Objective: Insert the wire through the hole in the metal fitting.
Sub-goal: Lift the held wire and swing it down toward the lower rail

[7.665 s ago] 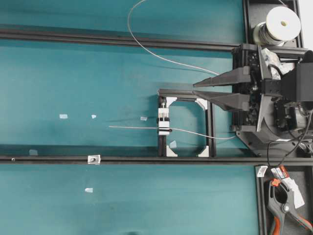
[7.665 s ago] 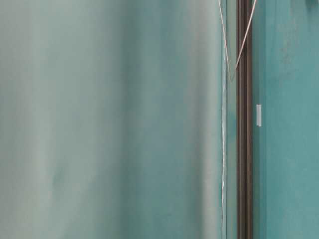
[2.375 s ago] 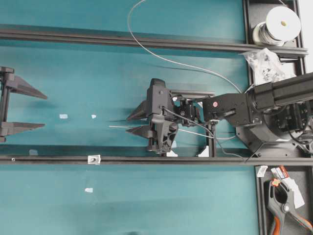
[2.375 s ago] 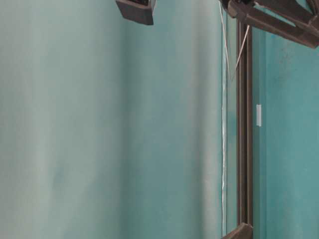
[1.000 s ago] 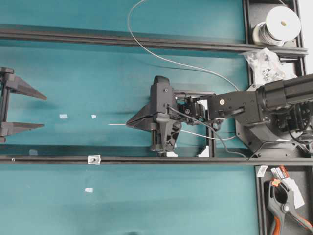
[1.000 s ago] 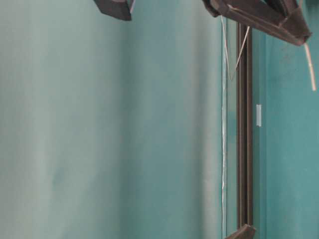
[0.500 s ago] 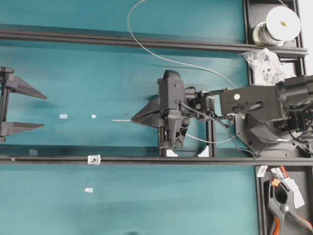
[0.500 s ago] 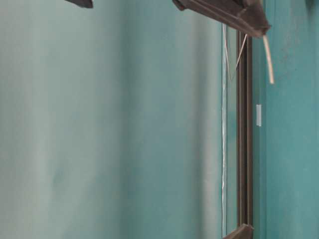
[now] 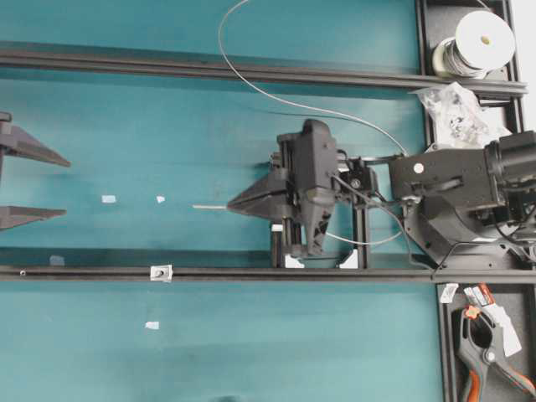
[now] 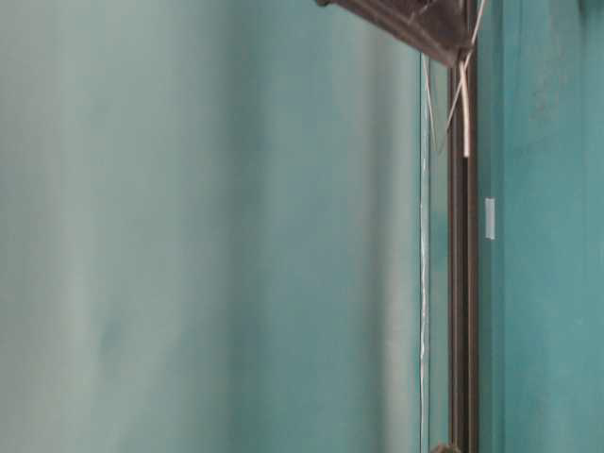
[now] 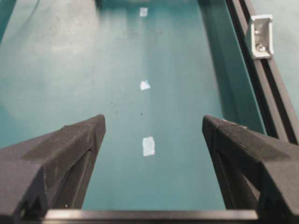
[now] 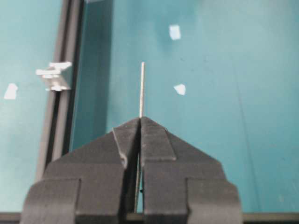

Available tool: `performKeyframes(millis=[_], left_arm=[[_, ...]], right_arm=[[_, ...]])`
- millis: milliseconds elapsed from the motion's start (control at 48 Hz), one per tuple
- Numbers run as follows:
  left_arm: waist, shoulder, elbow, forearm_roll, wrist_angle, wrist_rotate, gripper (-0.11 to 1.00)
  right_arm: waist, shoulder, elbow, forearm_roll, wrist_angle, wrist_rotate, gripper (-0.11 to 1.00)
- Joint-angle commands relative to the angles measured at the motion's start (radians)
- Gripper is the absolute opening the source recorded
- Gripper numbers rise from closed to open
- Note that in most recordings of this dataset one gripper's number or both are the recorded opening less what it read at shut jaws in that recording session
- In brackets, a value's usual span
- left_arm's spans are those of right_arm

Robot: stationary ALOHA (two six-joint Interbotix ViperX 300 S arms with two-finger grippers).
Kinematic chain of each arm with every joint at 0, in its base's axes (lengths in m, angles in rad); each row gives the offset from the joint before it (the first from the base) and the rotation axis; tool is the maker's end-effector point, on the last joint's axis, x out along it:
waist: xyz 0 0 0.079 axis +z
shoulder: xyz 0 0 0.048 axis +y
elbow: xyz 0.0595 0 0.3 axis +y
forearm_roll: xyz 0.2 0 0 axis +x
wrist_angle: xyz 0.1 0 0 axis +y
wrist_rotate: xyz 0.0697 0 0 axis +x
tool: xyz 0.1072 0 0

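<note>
One thin, stiff wire (image 12: pixel 142 88) is pinched near its tip by the right hand (image 12: pixel 140 122); the left hand (image 11: pixel 152 128) gapes apart.

Thin wire (image 9: pixel 209 206) end straight; square fitting (image 9: pixel 157 272) on rail

Right gripper (image 9: pixel 232 204), jaws pinched on the wire (image 9: pixel 209 206), mid-table.

Matte black arms, wedge-shaped gripper (image 12: pixel 140 122) fingers.
</note>
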Motion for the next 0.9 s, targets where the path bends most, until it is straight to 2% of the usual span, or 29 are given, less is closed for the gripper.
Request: performKeyframes(millis=[0, 250, 479, 708, 875], left_arm=[[-0.014, -0.014, 0.008, -0.002, -0.044, -0.012, 0.86], [-0.067, 0.008, 0.031, -0.002, -0.143, -0.038, 0.86], [-0.091, 0.075, 0.020, -0.006, -0.179, -0.040, 0.86], [-0.106, 0.126, 0.017, -0.006, -0.227, -0.043, 0.86], [-0.114, 0.143, 0.009, -0.006, -0.232, -0.063, 0.86]], right_arm=[[0.017, -0.017, 0.014, 0.014, -0.055, 0.000, -0.01], [0.081, -0.015, 0.054, 0.087, -0.104, 0.000, -0.01], [0.143, 0.038, 0.067, 0.126, -0.202, 0.000, -0.01], [0.186, 0.141, 0.069, 0.212, -0.296, -0.011, -0.01], [0.225, 0.172, 0.071, 0.288, -0.356, -0.063, -0.01]])
